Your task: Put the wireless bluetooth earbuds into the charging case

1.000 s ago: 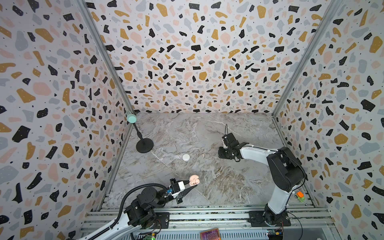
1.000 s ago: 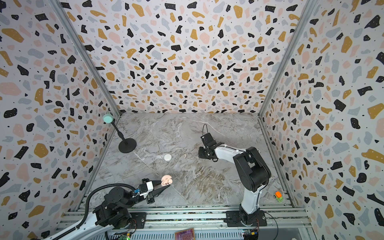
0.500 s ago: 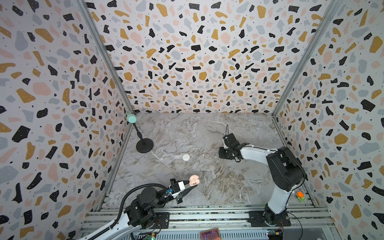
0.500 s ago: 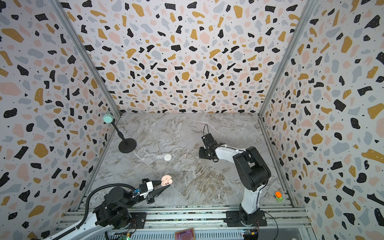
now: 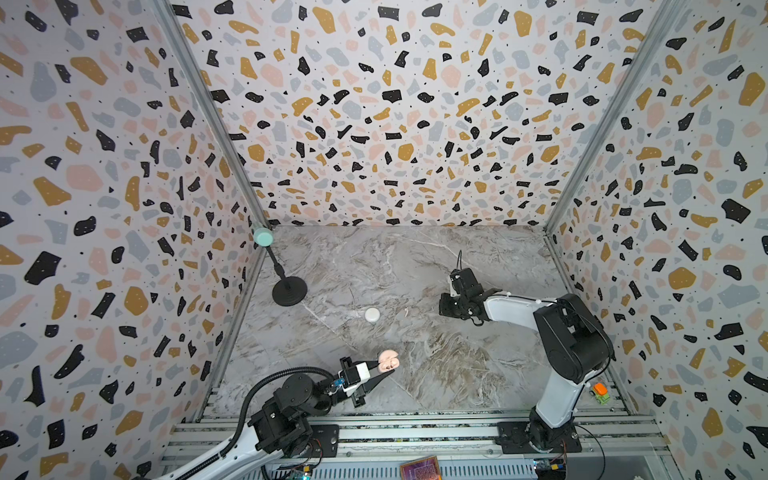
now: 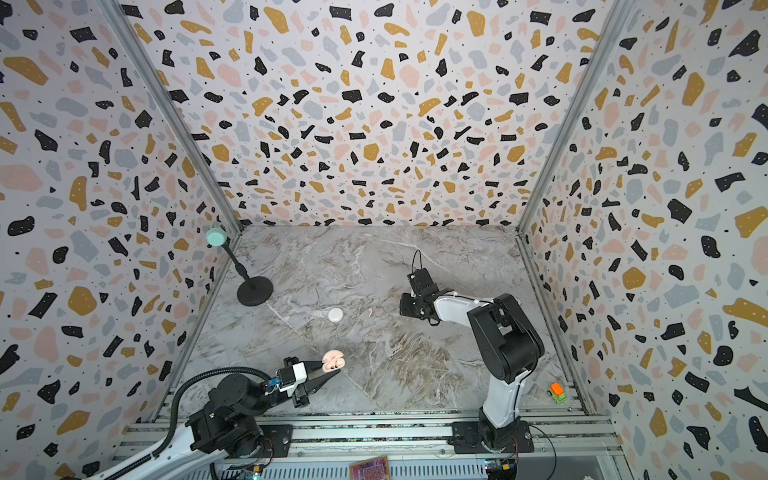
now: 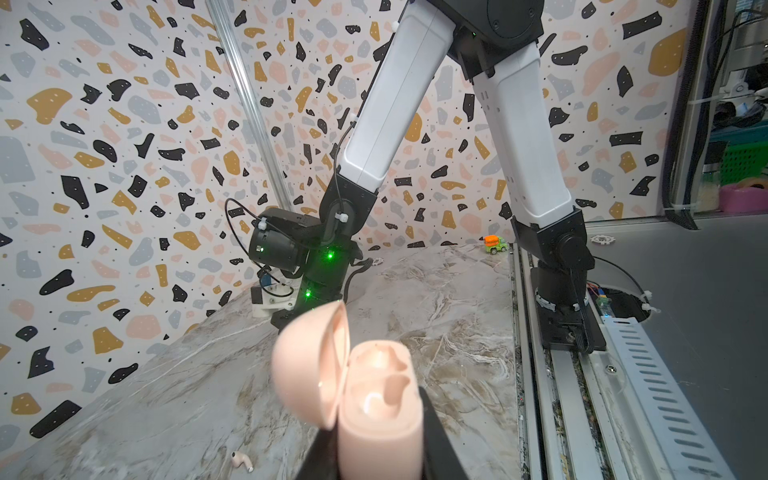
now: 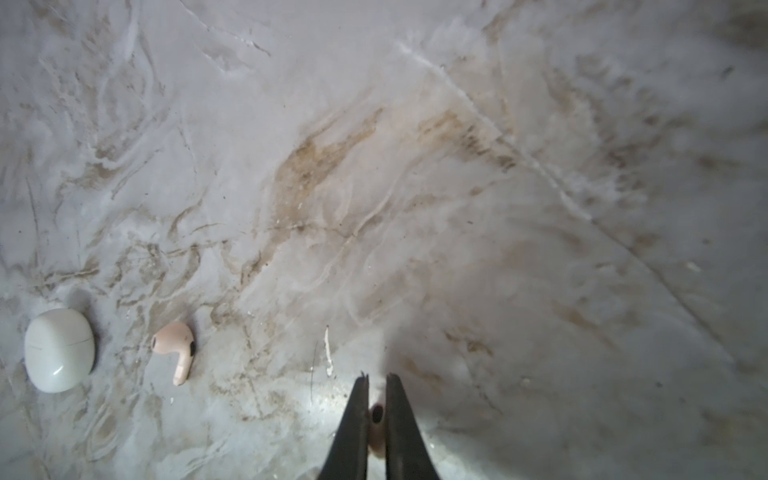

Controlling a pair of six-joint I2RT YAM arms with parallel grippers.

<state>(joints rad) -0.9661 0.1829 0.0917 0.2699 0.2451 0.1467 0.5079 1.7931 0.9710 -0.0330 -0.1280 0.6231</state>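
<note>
Right fingers (image 8: 353,432) have just pinched a slick pink earbud (image 8: 376,424) that could squirt free; left fingers (image 7: 436,440) clamp the six-o'clock case (image 7: 378,415).

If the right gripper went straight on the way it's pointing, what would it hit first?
Probably the marble tabletop just past its tips; the loose pink earbud and white case lie off to one side.
</note>
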